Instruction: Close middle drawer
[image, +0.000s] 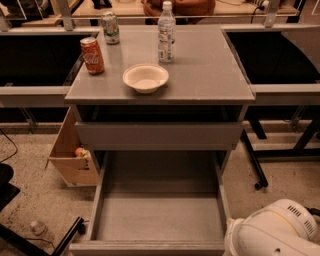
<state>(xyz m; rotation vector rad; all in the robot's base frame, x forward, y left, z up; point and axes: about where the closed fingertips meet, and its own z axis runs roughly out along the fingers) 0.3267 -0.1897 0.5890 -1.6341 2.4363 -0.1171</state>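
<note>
The middle drawer (157, 215) is pulled far out toward me. It is grey, shallow and empty inside, and its flat front (147, 247) lies at the bottom edge of the view. The uppermost grey drawer front (159, 135) sits shut above it. The lowest drawer is hidden under the open one. The white rounded shell of my arm (272, 230) is at the bottom right, beside the drawer's right front corner. My gripper is at that corner, near the picture's bottom edge.
On the cabinet top (210, 75) stand a white bowl (145, 77), a red can (92, 55), a green can (110, 27) and a water bottle (166, 32). A cardboard box (72, 155) sits on the floor at the left. Black tables flank both sides.
</note>
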